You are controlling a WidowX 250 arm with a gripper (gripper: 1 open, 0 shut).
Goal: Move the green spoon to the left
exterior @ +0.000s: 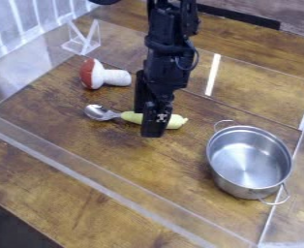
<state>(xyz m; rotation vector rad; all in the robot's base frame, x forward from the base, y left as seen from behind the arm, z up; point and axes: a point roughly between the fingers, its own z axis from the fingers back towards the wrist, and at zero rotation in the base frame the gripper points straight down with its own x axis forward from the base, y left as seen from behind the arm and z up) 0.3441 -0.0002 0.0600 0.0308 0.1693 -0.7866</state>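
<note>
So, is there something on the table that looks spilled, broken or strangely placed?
Nothing stands out. The green spoon lies flat, the mushroom toy lies on its side, and the steel pot stands upright and empty.

The green spoon (139, 117) had a yellow-green handle and a shiny silver bowl. The tool (152, 120) was black, with a small white mark on its lower finger. The mushroom toy (101, 74) showed a red cap and white stem. The pot (249, 160) was bright steel. The worktop (64, 194) was brown wood grain.
</note>
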